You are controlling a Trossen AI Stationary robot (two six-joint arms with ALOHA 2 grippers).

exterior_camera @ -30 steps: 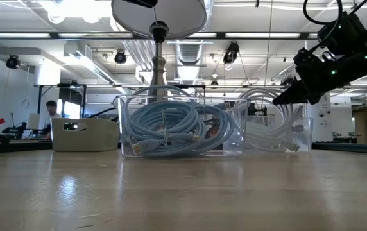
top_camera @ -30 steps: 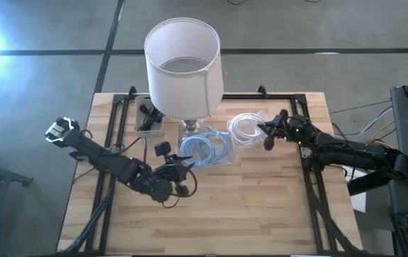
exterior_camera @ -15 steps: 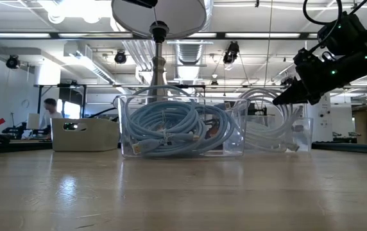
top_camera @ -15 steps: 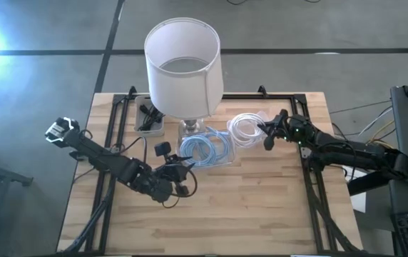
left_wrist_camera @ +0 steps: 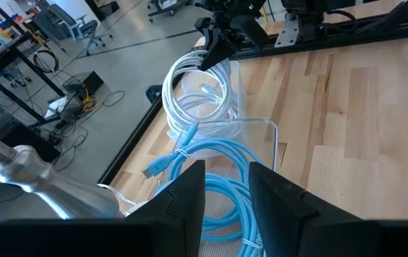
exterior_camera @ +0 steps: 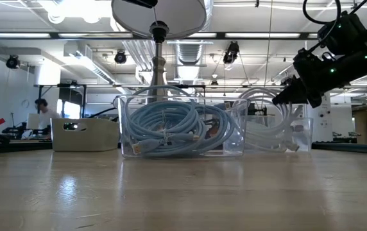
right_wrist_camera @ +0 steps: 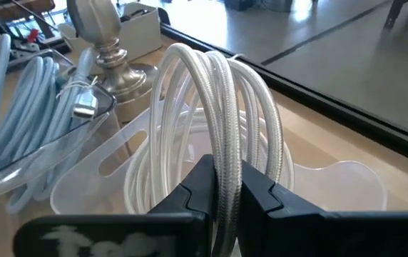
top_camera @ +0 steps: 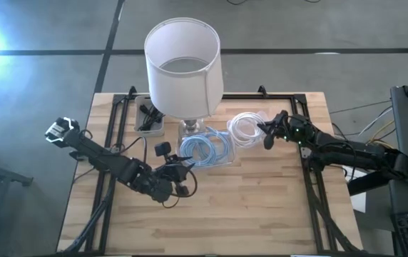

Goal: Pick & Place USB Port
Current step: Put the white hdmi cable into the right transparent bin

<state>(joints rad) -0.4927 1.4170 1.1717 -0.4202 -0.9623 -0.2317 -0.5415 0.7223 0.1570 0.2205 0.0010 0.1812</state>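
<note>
Right end effector (right_wrist_camera: 217, 187) pinched narrow on the white cable (right_wrist_camera: 222, 121), coil still in its clear bin (right_wrist_camera: 347, 182). Left end effector (left_wrist_camera: 227, 187) part-open, empty, over the blue cable (left_wrist_camera: 211, 153). Risk: loops may snag the bin and drag it, or slip free.

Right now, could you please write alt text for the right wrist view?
The right gripper has its fingers closed on a strand of the coiled white cable standing in a clear bin. Beside it lie blue cables and a metal lamp base.
</note>
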